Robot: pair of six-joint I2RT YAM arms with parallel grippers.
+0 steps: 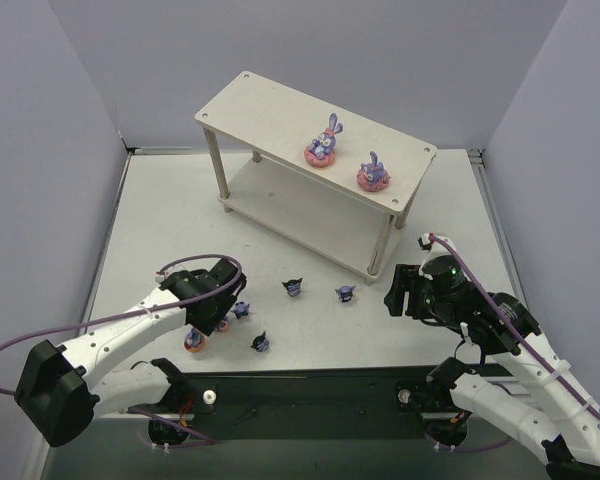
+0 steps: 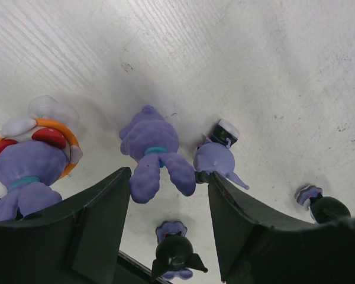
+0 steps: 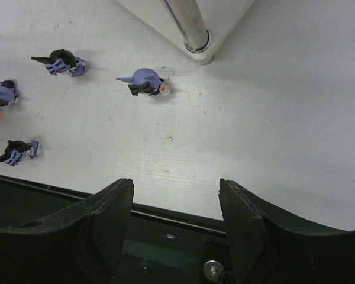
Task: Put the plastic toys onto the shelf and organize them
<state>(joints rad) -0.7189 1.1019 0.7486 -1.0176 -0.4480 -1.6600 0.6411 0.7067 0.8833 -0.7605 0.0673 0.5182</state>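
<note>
Toys are split between two places. One purple rabbit (image 1: 325, 140) and a second rabbit (image 1: 372, 172), both on pink bases, stand on the top board of the shelf (image 1: 260, 105). They sit toward its right end, side by side but apart, which leaves the left half of the board bare for the rest. Everything else is on the table (image 1: 160, 230) on the near side of the shelf.

Your left gripper (image 1: 205, 322) hangs low over the near-left cluster with its jaws apart. The left wrist view shows why: a third rabbit (image 2: 151, 151) lies in line with the gap between the fingers, so a short descent and a squeeze should catch its body. Mind the small blue figure (image 2: 216, 157) just beside one fingertip. I judge it close enough to be nudged or pinched along with the rabbit. An orange-based rabbit (image 2: 29, 160) stands outside the other finger, clear of the grip.

Your right gripper (image 1: 398, 295) hovers over bare table with its jaws spread and nothing between them, near the shelf's near-right leg (image 3: 186, 23). From there the nearest dark figure (image 3: 143, 80) looks an easy reach, and the arm stays out of the left arm's likely path to the shelf.
</note>
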